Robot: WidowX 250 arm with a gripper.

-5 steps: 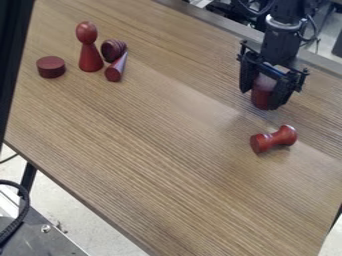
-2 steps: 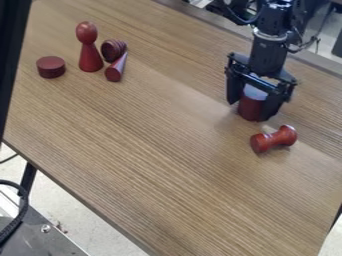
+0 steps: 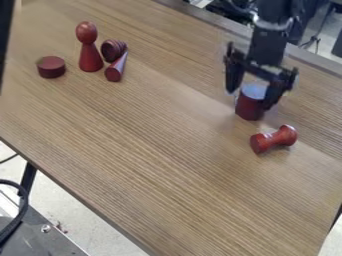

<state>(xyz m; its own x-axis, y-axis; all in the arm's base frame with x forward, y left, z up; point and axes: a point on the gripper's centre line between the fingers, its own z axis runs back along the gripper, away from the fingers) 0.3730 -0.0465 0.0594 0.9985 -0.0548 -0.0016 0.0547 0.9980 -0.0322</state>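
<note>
1. Foremost, gripper (image 3: 250,100): black, two-fingered, hanging at the upper right. Fingers spread, one to either side of the cylinder; a gap shows at the picture-left finger, so the grip reads as released.
2. Cylinder (image 3: 249,108): dark red, pale top, between and slightly below the fingers. Long axis near upright, roughly in line with the hanging gripper; appears to stand on the table (image 3: 153,150).
3. Spool (image 3: 272,139): red, narrow-waisted, lying on its side near the cylinder, towards the picture's lower right. Long axis slants up to the right.
4. Peg (image 3: 89,54): red, round head on a flared body, upright, at the upper left, well apart from the gripper.
5. Disc (image 3: 51,67): dark red, flat, to the picture-left of the peg.
6. Ridged piece (image 3: 113,50): dark red, grooved, just beside the peg.
7. Cone (image 3: 115,70): red, on its side, broad end towards the camera, close below the ridged piece; whether they touch, cannot tell.
8. Obscured: part of the cylinder's picture-right side, behind a finger; any contact there is uncertain. The arm (image 3: 269,42) is cut off by the top edge. Its dark parts merge with equipment behind.
</note>
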